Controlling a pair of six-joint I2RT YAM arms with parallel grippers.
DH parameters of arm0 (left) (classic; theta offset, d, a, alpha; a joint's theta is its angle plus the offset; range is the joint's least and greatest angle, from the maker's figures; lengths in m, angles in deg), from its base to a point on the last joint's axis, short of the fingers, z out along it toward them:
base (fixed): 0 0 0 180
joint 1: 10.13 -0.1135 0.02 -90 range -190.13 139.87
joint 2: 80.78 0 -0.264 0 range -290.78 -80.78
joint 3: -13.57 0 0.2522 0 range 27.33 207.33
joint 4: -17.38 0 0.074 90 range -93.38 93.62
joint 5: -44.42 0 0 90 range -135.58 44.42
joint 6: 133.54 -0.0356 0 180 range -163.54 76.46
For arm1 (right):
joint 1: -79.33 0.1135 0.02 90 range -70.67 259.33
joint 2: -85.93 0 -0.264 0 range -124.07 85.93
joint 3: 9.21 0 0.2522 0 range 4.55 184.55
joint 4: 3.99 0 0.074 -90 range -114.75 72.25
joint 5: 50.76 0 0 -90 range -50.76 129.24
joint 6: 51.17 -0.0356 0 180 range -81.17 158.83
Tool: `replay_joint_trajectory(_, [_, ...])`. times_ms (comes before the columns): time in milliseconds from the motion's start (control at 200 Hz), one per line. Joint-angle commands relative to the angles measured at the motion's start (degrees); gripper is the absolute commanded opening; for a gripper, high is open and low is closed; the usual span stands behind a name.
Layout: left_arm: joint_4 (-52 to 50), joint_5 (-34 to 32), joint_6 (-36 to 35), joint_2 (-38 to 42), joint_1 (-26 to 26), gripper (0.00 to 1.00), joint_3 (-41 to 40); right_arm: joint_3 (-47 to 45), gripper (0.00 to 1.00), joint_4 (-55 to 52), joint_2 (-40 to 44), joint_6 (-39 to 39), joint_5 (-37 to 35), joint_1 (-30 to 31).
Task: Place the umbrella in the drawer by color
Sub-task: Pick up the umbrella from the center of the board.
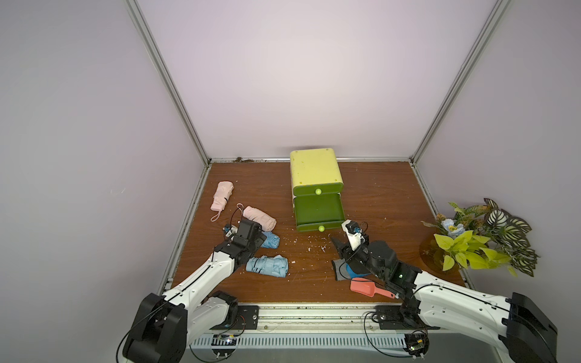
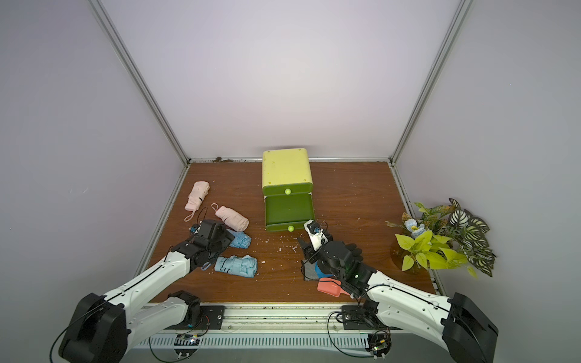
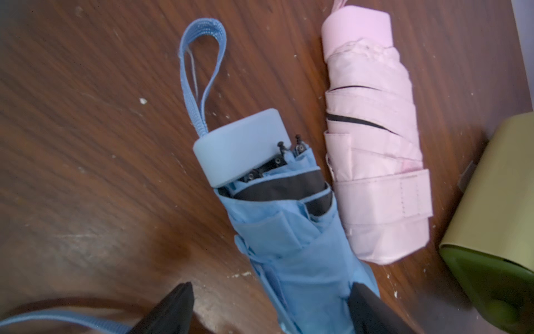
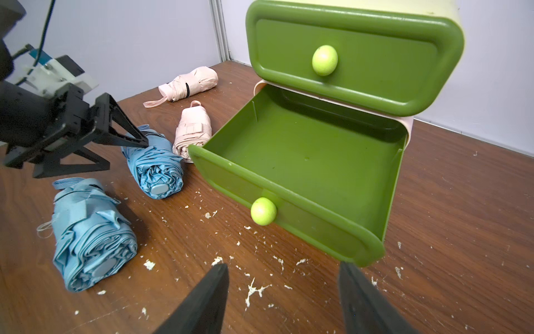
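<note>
Lying flat on the bench, the blue umbrella runs its long axis straight out from between the fingers of your left claw. The handle cap and strap loop are at the far end, and the canopy passes back under the wrist.

- **Left claw:** It is spread, with 2 fingers straddling the canopy across its width, away from the cap.
- **Contact:** 1 finger, on the pink side, touches blue fabric. The other stands apart over bare wood, so I'd judge this is not a pinch yet.
- **Grip point:** The wrist view cuts off how far along the canopy you are. The right wrist view shows the tip end poking out clear of the claw.
- **Lift risk:** The handle end may droop on the lift.
- **Pink umbrella**: It lies just beside the blue one and nearly parallel. I can't tell whether they touch, so watch for a snag there.
- **Other umbrellas:** The 2nd blue umbrella is near, toward the robot. The 2nd pink umbrella is farther back.
- **Nearer arm:** The left arm is nearer by far.
- **Drawers:** The lower drawer is pulled out and empty, well apart on the pink umbrella's side. The upper drawer is closed.
- **Right claw**: It is spread, holds nothing, and sits raised over the bench just in front of the lower drawer's knob.
</note>
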Motion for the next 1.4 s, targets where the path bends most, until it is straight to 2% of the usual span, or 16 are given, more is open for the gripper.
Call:
replay_joint_trajectory(0, [8.7,2.5,3.3,-3.7,-3.7,0.84,-2.1,0.7,0.67,2.9,0.5,0.4,-0.6,-0.3])
replay_joint_trajectory(130, [22.1,11.9,3.3,-9.9,-8.4,0.79,-4.7,0.6,0.67,3.2,0.0,0.6,-1.1,-0.3])
replay_joint_trajectory(215, [24.8,15.2,3.3,-14.2,-9.3,0.75,-4.6,0.6,0.67,3.3,-0.6,0.9,-1.6,-0.3])
replay_joint_trajectory(340, [27.0,16.7,3.3,-18.0,-9.3,0.62,-4.8,0.7,0.67,3.7,-1.6,1.6,-2.9,-0.3])
replay_joint_trajectory(480, [32.0,18.2,3.3,-19.2,-9.5,0.40,-6.7,0.6,0.67,3.8,-2.0,2.5,-4.7,-0.3])
replay_joint_trajectory(555, [33.6,18.5,2.9,-17.9,-9.6,0.34,-7.3,0.6,0.67,3.9,-2.0,2.8,-5.0,-0.3])
replay_joint_trajectory(660, [32.6,16.9,0.7,-12.6,-9.6,0.31,-7.3,1.1,0.67,3.5,-1.7,3.0,-4.5,-0.3])
replay_joint_trajectory(756, [30.7,13.4,-2.1,-3.7,-9.6,0.31,-7.3,1.7,0.67,3.3,-1.5,3.9,-2.5,-0.2])
replay_joint_trajectory(811, [32.8,11.6,-4.8,2.8,-9.6,0.31,-8.0,2.3,0.67,3.3,-1.4,4.6,-0.9,-0.2])
replay_joint_trajectory(901, [42.8,9.3,-11.1,14.8,-8.7,0.32,-10.9,3.2,0.69,3.9,-1.2,5.5,2.7,-0.2])
replay_joint_trajectory(981, [54.9,5.7,-18.9,24.8,-4.9,0.35,-14.6,4.0,0.70,6.0,-1.0,5.9,7.8,-0.2])
replay_joint_trajectory(1076, [70.5,5.3,-25.7,30.9,-0.9,0.37,-19.1,5.7,0.75,9.1,-1.6,5.7,13.9,-0.2])
replay_joint_trajectory(1196, [79.2,11.2,-26.9,29.2,-0.5,0.36,-18.7,9.8,0.78,11.3,-4.0,5.7,18.7,-0.1])
replay_joint_trajectory(1291, [92.9,18.3,-24.5,23.5,-0.4,0.36,-18.6,13.9,0.85,12.3,-7.1,5.9,21.7,-0.1])
replay_joint_trajectory(1391, [107.8,24.6,-20.7,16.1,-0.2,0.36,-18.2,18.8,0.88,12.3,-10.8,5.1,24.5,-0.1])
